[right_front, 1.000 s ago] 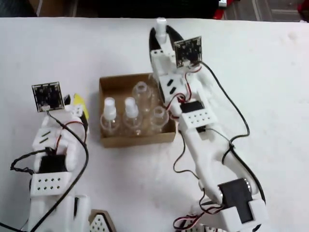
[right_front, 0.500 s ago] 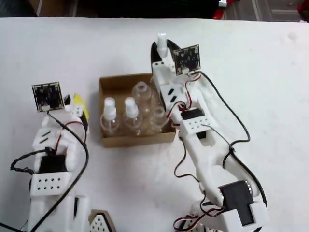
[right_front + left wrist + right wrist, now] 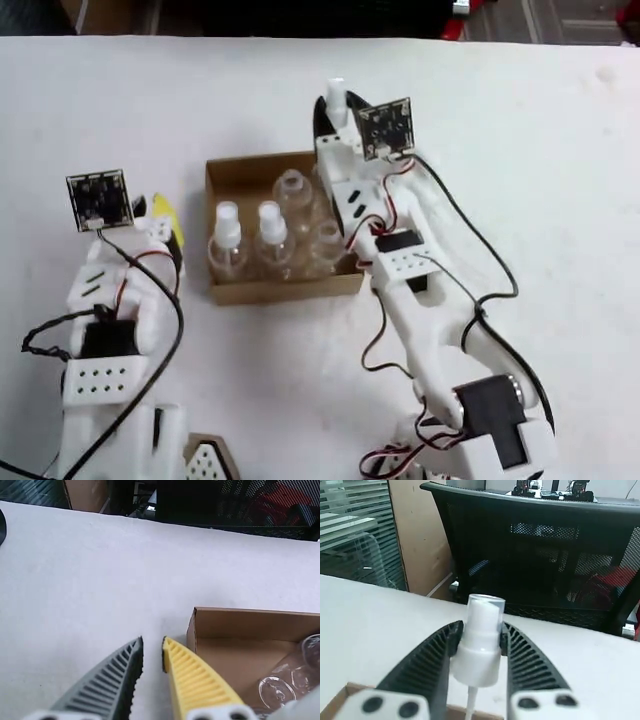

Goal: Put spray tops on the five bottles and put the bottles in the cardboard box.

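Right hand (image 3: 480,628) drew spray top (image 3: 483,611) nearer box (image 3: 282,288) holding bottles (image 3: 291,190).

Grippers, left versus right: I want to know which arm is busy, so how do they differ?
The right gripper is clamped on a white spray top; the left gripper holds nothing, its fingers a narrow gap apart. The right gripper's fingers are both black; the left gripper has one grey and one yellow. Both have ridged fingers and sit near the cardboard box.

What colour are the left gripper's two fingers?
The left gripper has one grey finger, one yellow; clearest in the left wrist view.
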